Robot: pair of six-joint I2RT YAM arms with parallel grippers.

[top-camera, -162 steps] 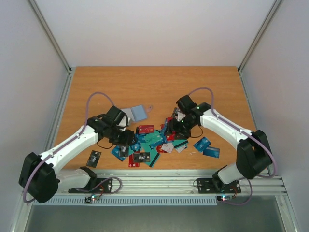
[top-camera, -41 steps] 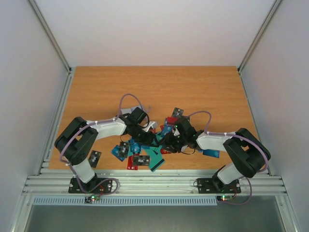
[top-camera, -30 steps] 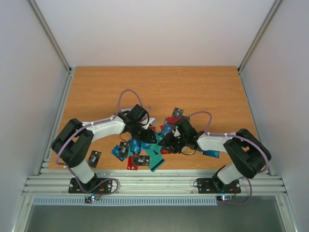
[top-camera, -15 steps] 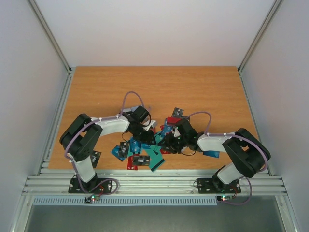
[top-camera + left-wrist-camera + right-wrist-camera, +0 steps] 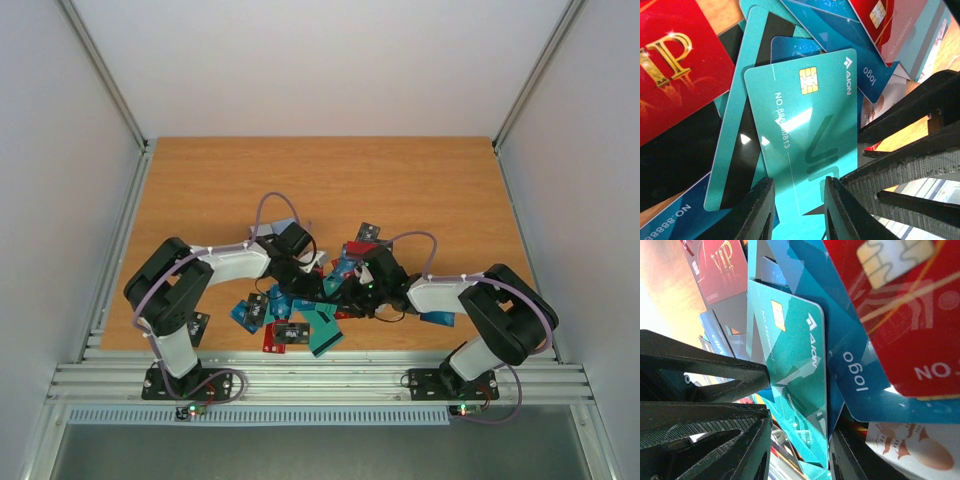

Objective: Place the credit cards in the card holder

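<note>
Many thin plastic credit cards (image 5: 300,318) in red, blue, teal and black, heaped on the brown wooden worktop (image 5: 330,180), toward its near edge. Both arms bent inward over the heap, meeting above one teal chip card (image 5: 805,130).

On the left claw (image 5: 799,202), fingertips narrowly parted and set over the near end of that card's face. On the right claw (image 5: 800,452), likewise a slight gap, over the same card from the other side. No clamp on the card to be seen in either wrist view.

Small flat card holder (image 5: 319,258) at the far side of the heap, mostly hidden under the left arm's wrist. Only a pale corner showing, and that uncertainly.

Step in hand, by judgement: singling out the teal card for pickup. Next move likely to call for prising one edge off the cards beneath, closing on it, then carrying it to a holder pocket.

Legible:
- "AION" and "NO. 888…0813" on the teal card, glare over the middle digits.
- "logo" on a blue card (image 5: 875,75) beside it.
- Gold "VIP" on a red card (image 5: 720,262).
- "NO" on a red chip card (image 5: 900,325).
</note>
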